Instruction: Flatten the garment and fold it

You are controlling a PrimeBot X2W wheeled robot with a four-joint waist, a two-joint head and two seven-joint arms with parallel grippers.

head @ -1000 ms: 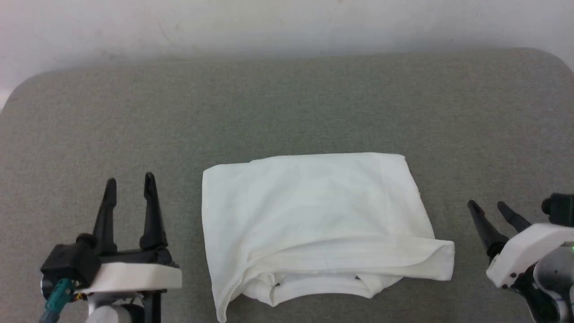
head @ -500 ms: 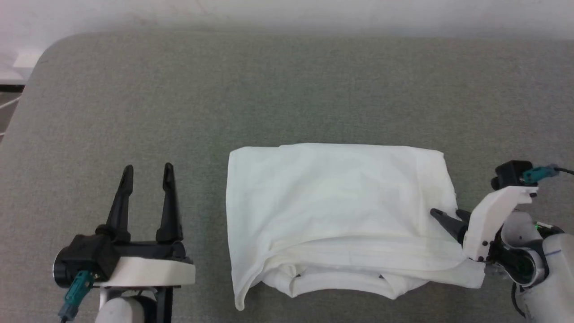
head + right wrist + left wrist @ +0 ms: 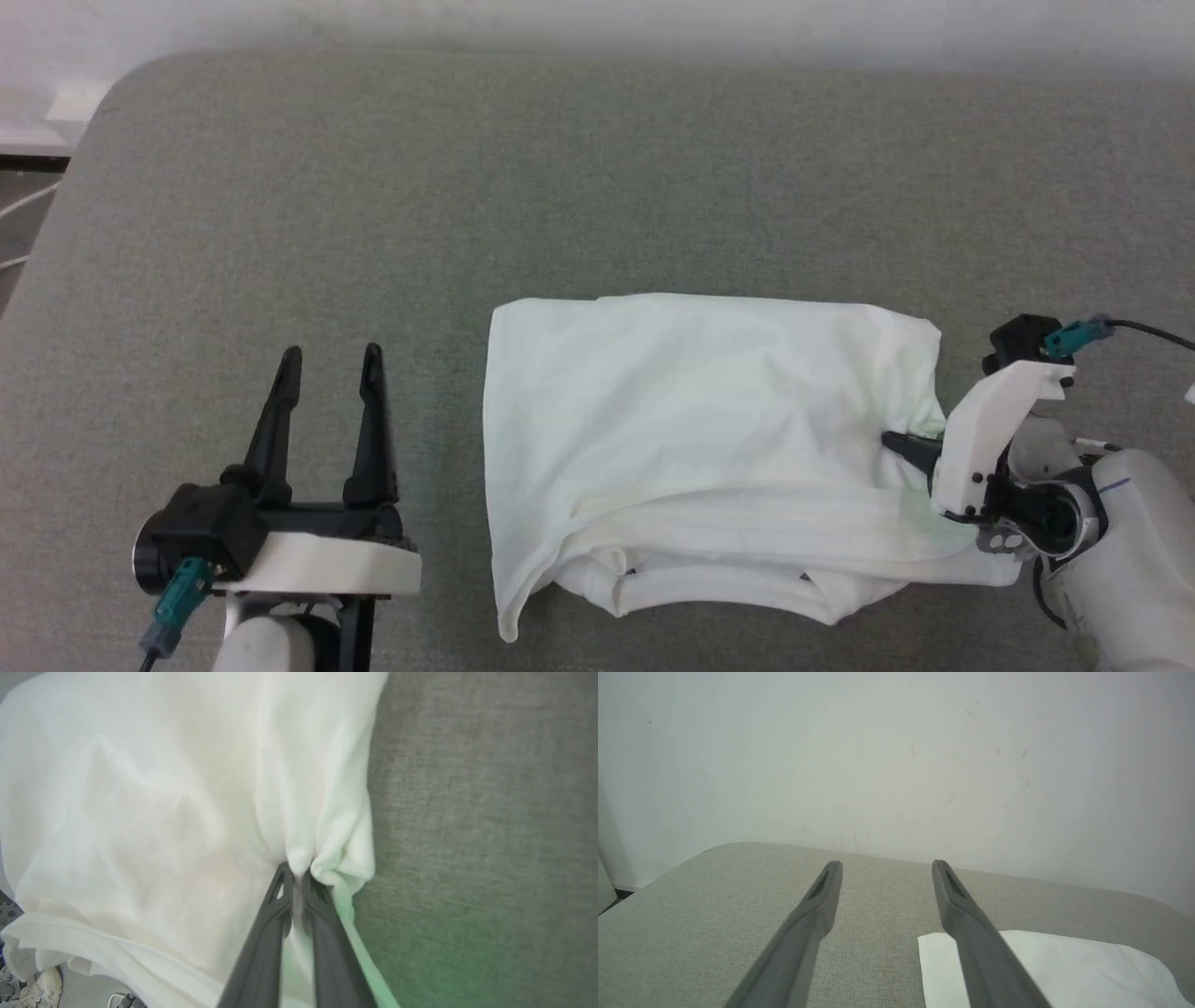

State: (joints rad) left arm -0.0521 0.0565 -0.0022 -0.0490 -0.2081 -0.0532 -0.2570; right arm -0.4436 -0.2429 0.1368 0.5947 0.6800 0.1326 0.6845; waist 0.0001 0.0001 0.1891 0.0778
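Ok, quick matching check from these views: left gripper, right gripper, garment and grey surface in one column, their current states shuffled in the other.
Column 1
1. left gripper
2. right gripper
3. garment
4. grey surface

Column 2
A. shut, pinching cloth at the garment's right edge
B. lies beneath the garment
C. open, apart from the garment on its left side
D. white, loosely folded, near edge rumpled

Pairs: 1-C, 2-A, 3-D, 4-B

white garment [image 3: 691, 411] on grey fabric surface [image 3: 373, 187]
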